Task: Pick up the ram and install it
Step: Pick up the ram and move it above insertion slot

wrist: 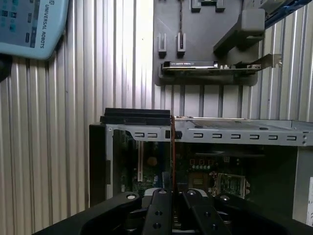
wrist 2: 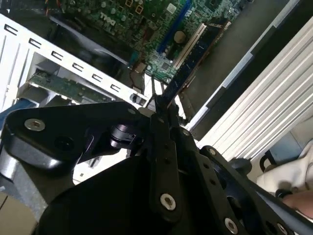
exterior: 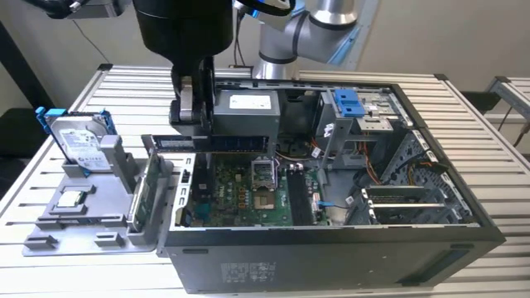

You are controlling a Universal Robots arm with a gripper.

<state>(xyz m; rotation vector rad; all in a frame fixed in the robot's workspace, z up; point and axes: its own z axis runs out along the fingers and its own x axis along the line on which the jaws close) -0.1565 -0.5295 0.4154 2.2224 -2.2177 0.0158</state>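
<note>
Dark bluish-green and thin, the long ram stick (exterior: 211, 143) hangs level just under the black claw (exterior: 196, 127), whose fingers are clamped onto its upper edge, over the open grey computer case (exterior: 331, 261) below; it looks light, stiff and fragile, best held by its edges.

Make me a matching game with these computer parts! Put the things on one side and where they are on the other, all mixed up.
Things
1. ram
2. hard drive
3. motherboard
4. green card

Places
A. flat at the bottom of the open computer case
B. standing in the grey holder, at its end away from the case
C. gripped in the end effector, above the case
D. upright in the grey holder, right beside the case

Pairs: 1-C, 2-B, 3-A, 4-D
</note>
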